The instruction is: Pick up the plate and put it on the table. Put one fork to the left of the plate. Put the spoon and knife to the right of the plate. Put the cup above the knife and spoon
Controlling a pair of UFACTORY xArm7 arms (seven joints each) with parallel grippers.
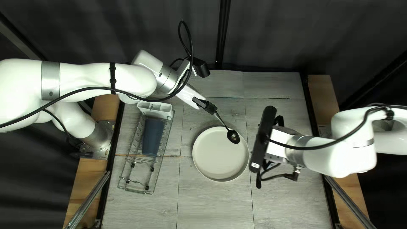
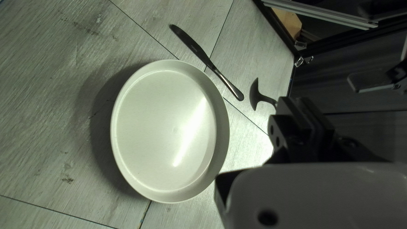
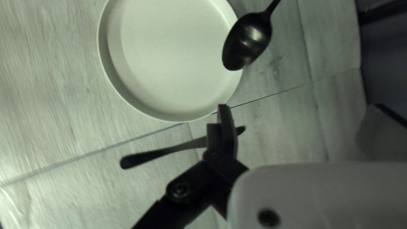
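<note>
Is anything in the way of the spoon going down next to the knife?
Yes, it looks like it. My right gripper hangs over the knife, beside the plate. It would probably have to move away before my left gripper could lay the spoon there.

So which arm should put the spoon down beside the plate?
Left, I'd say: my left gripper holds the spoon, close to the plate. My right gripper, over by the knife, isn't holding the spoon.
</note>
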